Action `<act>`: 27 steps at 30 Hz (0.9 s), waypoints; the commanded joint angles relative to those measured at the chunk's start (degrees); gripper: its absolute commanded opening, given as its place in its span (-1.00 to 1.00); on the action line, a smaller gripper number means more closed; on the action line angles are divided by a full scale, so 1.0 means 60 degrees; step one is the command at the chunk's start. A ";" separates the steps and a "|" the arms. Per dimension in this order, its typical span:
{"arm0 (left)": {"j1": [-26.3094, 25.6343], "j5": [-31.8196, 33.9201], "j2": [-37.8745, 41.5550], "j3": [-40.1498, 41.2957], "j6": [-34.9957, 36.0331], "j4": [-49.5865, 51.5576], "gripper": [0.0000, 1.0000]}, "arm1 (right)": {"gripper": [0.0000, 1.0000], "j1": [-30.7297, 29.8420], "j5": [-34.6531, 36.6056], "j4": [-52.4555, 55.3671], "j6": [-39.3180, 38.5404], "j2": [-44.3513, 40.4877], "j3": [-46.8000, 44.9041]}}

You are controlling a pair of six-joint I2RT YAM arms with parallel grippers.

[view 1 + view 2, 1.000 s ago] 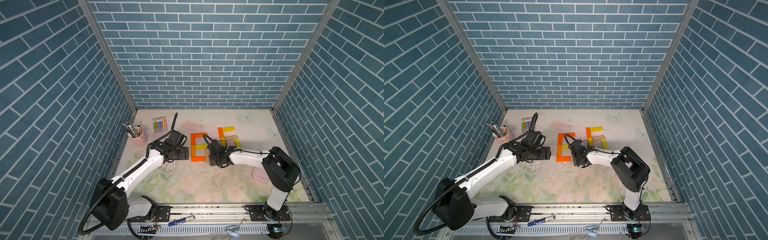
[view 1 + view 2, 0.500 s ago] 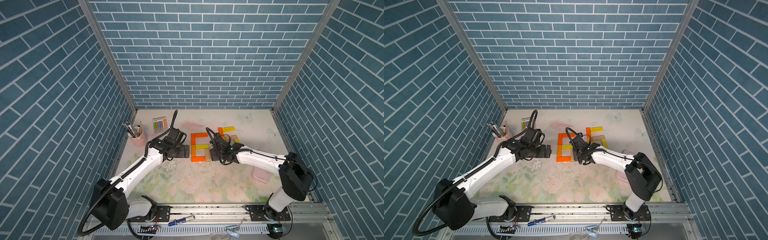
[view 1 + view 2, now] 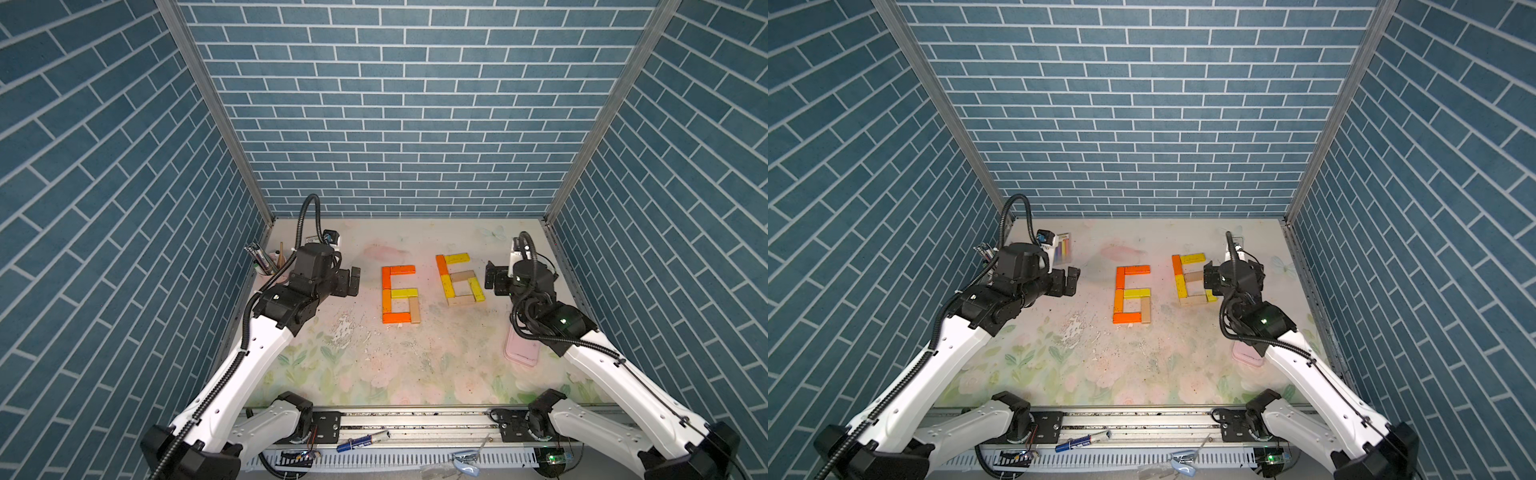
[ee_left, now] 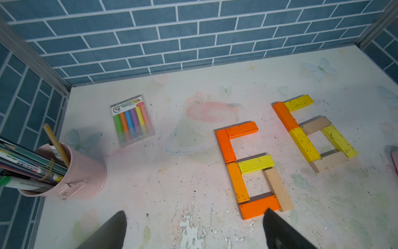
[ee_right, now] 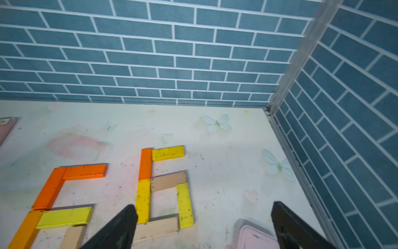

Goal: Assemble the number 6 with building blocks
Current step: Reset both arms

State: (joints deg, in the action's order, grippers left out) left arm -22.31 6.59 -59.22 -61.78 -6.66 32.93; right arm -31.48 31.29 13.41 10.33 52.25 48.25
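Two squared sixes of building blocks (image 3: 404, 293) lie flat, side by side, toward the back of the flower-printed worktop (image 3: 374, 365), between the robot's two arms.

The orange-topped 6 (image 3: 386, 279), on the left arm's side, has orange bars for its top, spine and foot. A yellow crossbar and a plain tan bar close its loop. The yellow-topped 6 (image 3: 462, 275) sits near it but apart, turned slightly. It has an orange and a yellow bar down the spine, tan bars for crossbar and foot, and a yellow bar on the loop's outer side.

The left gripper (image 3: 349, 282) stands beside the orange-topped 6 with bare worktop between them in both top views. Its jaws are spread wide and empty. In the left wrist view one dark finger (image 4: 277, 228) overlaps a corner of the orange foot bar, and from that angle contact cannot be judged.

The right gripper (image 3: 491, 277) stands just beside the yellow-topped 6, on the side away from the other digit. Its jaws are likewise apart and hold nothing. In the right wrist view a finger (image 5: 116, 230) hides part of the tan foot bar.

A pink tray (image 3: 521, 353) lies by the right arm, and a pink cup (image 4: 81, 172) of pens and a chalk pack (image 4: 132, 119) sit near the back left corner.
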 commanded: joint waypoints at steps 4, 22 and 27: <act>0.1158 -0.0020 0.0565 0.2261 0.0921 -0.2948 0.99 | 0.96 0.1545 -0.0148 -0.1623 -0.0425 -0.0665 -0.1767; 0.4070 -0.1289 -0.2401 0.4719 0.1082 -0.7185 0.99 | 0.96 0.4538 -0.2098 -0.7234 -0.0808 0.2778 -0.4492; 0.4142 -0.1376 -0.3103 0.4952 0.1191 -0.8461 0.99 | 0.97 0.4700 -0.2209 -0.8036 -0.1007 0.3786 -0.4297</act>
State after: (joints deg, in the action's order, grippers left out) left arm 2.17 -0.62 -76.47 -33.54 -0.78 -10.72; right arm -3.79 19.25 -28.16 6.92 73.30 21.26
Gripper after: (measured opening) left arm 0.994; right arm 0.983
